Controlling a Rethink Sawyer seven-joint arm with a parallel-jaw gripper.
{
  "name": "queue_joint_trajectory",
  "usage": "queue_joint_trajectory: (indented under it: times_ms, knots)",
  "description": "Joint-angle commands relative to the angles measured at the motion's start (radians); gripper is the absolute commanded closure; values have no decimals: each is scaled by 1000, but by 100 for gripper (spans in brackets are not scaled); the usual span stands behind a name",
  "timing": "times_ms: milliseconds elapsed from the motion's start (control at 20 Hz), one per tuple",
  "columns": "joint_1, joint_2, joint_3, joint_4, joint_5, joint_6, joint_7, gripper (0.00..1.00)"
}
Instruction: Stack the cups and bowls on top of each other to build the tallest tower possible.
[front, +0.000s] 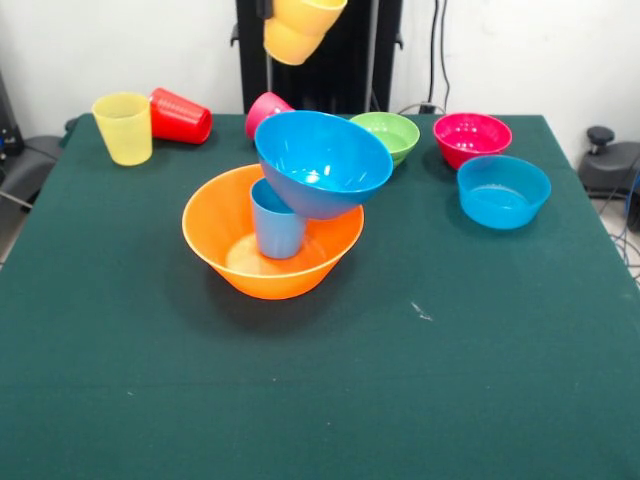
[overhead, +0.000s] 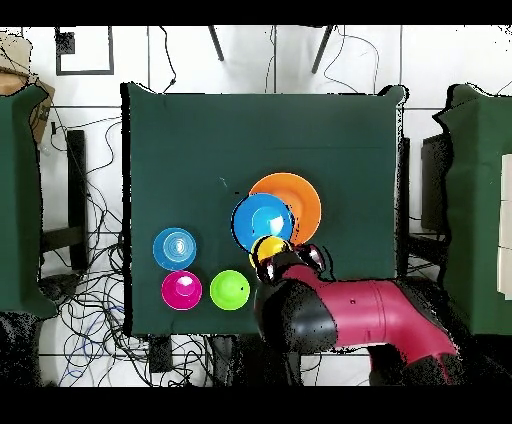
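The large orange bowl stands mid-table with the light blue cup upright inside it. The large blue bowl rests tilted on that cup, forming the tower. A yellow cup hangs tilted in the air above and behind the tower. My gripper is shut on it and is cut off by the top edge in the front view. Another yellow cup stands upright at the far left. The red cup and pink cup lie on their sides.
The green bowl, magenta bowl and small blue bowl sit apart from the tower on one side of the table. My red arm reaches in over the table's edge.
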Motion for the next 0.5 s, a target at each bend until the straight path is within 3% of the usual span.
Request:
queue_joint_trajectory:
  times_ms: [50, 500]
  knots:
    - [61, 64, -101, 32, -64, -52, 153, 100]
    - [56, 113, -109, 0, -73, -48, 102, 100]
